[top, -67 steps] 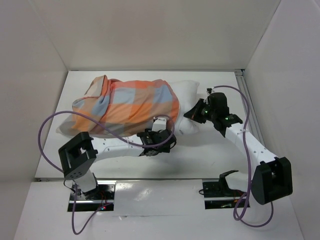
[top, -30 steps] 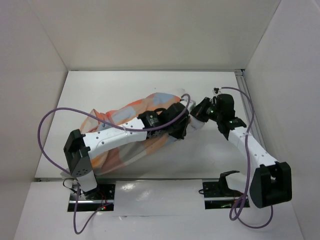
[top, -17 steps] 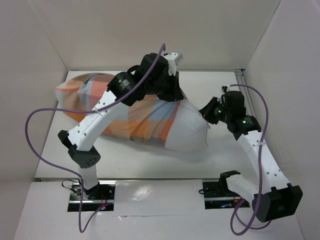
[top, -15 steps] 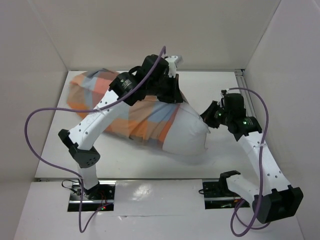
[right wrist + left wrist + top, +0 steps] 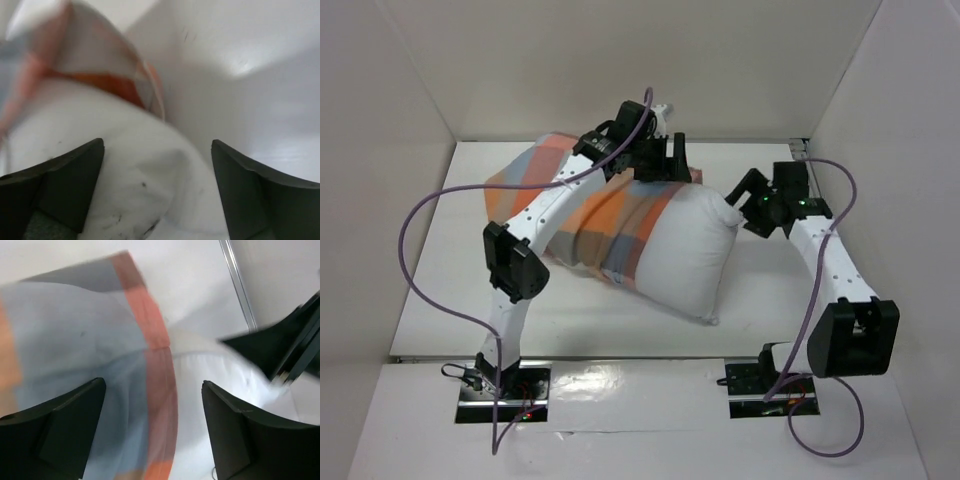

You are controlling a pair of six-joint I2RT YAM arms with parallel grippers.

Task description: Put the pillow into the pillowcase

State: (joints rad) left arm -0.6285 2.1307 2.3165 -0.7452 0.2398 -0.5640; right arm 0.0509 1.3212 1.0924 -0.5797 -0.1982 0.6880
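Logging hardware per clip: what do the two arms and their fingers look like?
The left arm and the right arm are white tubes with black joint blocks. A purple cable loops along each. Green lights show by the right wrist. The fingers are black, broad and wedge-shaped.

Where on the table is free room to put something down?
Free: the near strip of the white table, in front of the plump white pillow, and the near left corner. Crowded: the far middle, where left hand and right hand hover at the orange-and-blue checked fabric pillowcase.
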